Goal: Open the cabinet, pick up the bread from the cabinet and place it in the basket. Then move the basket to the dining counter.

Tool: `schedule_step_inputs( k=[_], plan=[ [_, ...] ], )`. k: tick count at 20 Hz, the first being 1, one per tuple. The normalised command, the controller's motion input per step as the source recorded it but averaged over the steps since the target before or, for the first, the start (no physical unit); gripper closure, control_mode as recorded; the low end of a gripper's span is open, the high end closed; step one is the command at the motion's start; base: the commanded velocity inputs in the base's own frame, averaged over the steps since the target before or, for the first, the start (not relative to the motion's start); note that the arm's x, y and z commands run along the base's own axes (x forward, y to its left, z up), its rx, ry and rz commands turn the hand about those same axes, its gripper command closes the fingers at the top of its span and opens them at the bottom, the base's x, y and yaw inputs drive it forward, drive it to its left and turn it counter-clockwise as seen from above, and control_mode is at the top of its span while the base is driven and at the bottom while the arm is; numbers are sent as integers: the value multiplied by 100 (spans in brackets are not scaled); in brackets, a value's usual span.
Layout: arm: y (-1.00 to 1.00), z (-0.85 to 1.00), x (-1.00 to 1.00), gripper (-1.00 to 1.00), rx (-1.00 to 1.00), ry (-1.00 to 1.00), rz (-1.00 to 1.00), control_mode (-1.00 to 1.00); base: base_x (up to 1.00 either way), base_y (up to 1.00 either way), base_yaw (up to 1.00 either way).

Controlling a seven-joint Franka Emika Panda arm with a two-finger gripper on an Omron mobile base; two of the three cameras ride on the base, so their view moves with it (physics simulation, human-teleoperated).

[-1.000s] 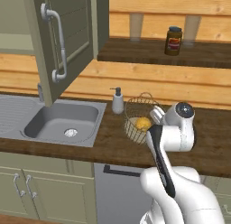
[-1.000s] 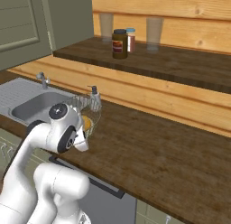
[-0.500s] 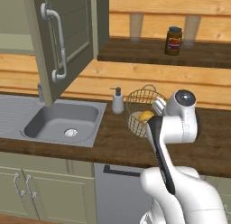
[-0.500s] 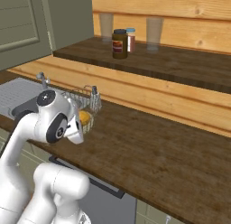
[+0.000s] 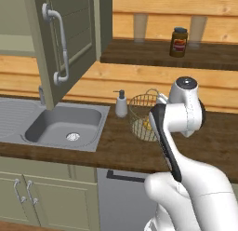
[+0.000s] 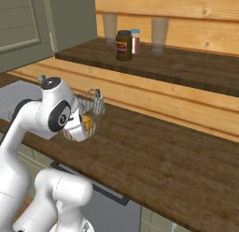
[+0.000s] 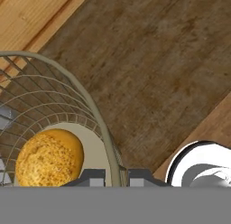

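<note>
Since the earlier frames, the basket [image 5: 145, 117] has risen off the bench [image 5: 121, 146] and now hangs at centre frame. The end effector [image 7: 120, 177] is closed on its wire rim. The bread [image 7: 48, 158] lies inside, lower left in the hand view.

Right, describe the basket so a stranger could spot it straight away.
Start at the grey sink in the dark wood worktop. Just past the white soap dispenser beside it is the basket, with the jaws closed on its rim. It alone is see-through olive-tan wire mesh, a golden bun inside.
</note>
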Motion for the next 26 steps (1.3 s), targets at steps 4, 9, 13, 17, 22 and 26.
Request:
schedule_step_inputs(
  k=[4, 9, 13, 17, 22, 26],
  plan=[
    [0, 0, 0, 100, 0, 0, 0, -100, 0, 0, 0],
    [1, 0, 0, 100, 0, 0, 0, -100, 0, 0, 0],
    [0, 0, -5, 100, 0, 0, 0, 100, -39, 5, 0],
    [0, 0, 0, 100, 0, 0, 0, 100, -67, 21, -1],
    [0, 0, 0, 100, 0, 0, 0, 100, -84, 7, -24],
    [0, 0, 0, 100, 0, 0, 0, 100, -78, -3, -64]
  ],
)
